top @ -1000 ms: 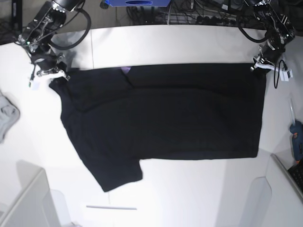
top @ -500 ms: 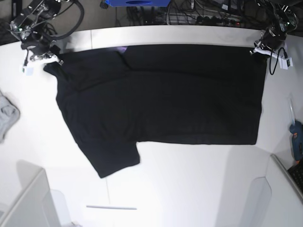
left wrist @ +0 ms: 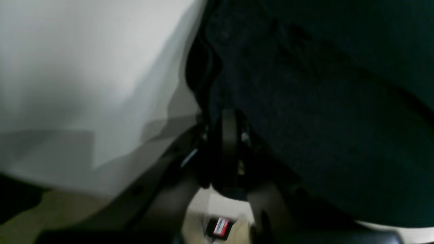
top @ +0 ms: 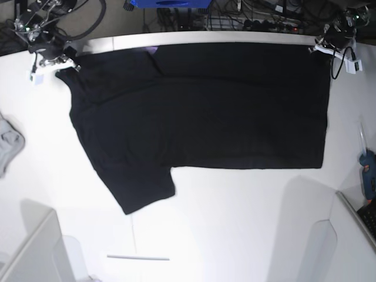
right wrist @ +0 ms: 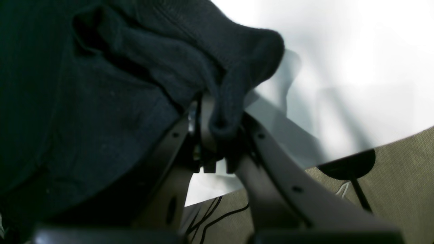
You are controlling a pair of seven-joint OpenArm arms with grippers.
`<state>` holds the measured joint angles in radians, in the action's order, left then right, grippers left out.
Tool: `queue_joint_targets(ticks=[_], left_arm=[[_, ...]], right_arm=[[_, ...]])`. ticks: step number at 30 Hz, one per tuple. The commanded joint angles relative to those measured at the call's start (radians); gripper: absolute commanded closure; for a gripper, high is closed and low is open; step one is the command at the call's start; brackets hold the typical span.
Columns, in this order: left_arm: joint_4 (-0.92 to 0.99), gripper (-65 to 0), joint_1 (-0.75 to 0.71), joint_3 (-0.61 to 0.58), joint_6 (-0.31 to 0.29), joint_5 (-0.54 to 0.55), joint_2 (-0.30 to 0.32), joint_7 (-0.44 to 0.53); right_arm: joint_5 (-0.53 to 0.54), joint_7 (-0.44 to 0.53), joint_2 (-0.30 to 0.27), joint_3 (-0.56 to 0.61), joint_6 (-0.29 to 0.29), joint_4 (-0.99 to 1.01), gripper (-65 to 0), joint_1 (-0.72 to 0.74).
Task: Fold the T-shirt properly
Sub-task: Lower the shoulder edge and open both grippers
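The black T-shirt lies spread flat across the white table, one sleeve pointing to the near left. A sliver of purple shows at its far edge. My left gripper is shut on the shirt's far right corner, at the table's back edge. In the left wrist view the gripper pinches dark cloth. My right gripper is shut on the shirt's far left corner. A bunched fold of black fabric is clamped in the gripper in the right wrist view.
A small light-grey cloth lies at the left table edge. A blue tool rests at the right edge. A thin white strip lies near the front. Cables and a blue box sit behind the table.
Both grippers have pulled the shirt's far edge toward the back of the table, and the whole shirt has slid that way, stretching out flatter.
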<state>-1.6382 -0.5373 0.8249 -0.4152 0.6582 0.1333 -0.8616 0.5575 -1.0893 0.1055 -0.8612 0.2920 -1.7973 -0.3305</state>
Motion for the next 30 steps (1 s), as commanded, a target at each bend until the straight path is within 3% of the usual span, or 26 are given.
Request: queue_joint_targets(ticks=[1,29,30], left_arm=[[-0.026,0.0,-0.016,0.007,0.009,-0.010,0.012,-0.002],[-0.049,0.0,-0.053,0.009,0.009,-0.010,0.010,0.003],[-0.049,-0.8,-0.053,0.009,0.009,-0.010,0.010,0.003]], right_arm=[[0.006,0.019,-0.008,-0.005,0.006,-0.022,0.0,-0.005],[0.006,0.019,-0.008,-0.008,0.006,-0.020,0.0,-0.052],[0.006,0.022,-0.008,-0.008,0.006,-0.020,-6.3,-0.052]])
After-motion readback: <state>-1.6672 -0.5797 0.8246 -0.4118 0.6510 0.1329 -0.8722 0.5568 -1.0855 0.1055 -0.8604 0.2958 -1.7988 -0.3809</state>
